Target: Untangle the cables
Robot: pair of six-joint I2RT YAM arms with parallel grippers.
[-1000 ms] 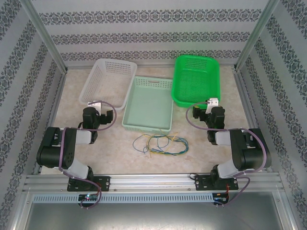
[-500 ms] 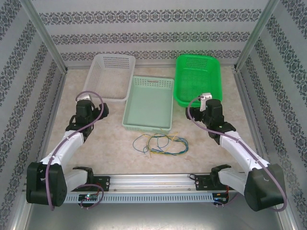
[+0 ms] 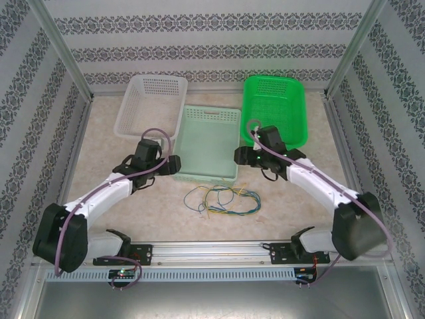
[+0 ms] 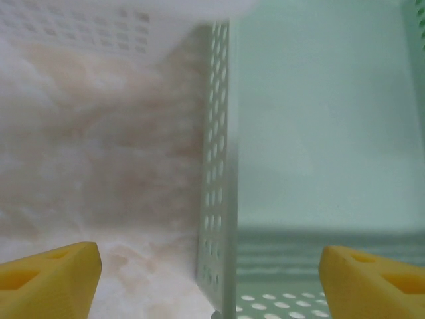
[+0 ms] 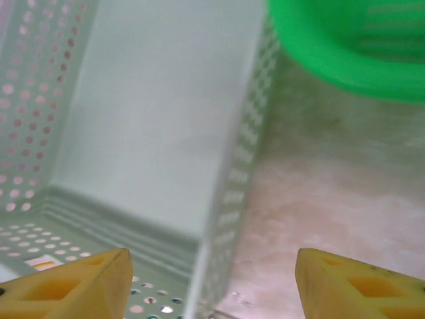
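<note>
The cables [image 3: 222, 200] lie in a loose tangle of yellow, blue and dark green wire on the table, just in front of the pale green tray. My left gripper [image 3: 171, 164] hovers at the tray's near left corner, above and left of the tangle. In the left wrist view its yellow fingertips [image 4: 50, 280] stand far apart, open and empty, astride the tray's left wall [image 4: 216, 199]. My right gripper [image 3: 243, 157] is at the tray's near right corner. Its yellow fingertips [image 5: 70, 287] are also wide apart and hold nothing.
A pale green tray [image 3: 207, 174] sits in the middle. A white basket [image 3: 130, 116] stands at the back left and a bright green basket [image 3: 300, 106] at the back right. Bare table lies on both sides of the tangle.
Both arms have stretched out and swung inward, from beside the outer baskets to the near corners of the pale green tray. The cables have not moved.
</note>
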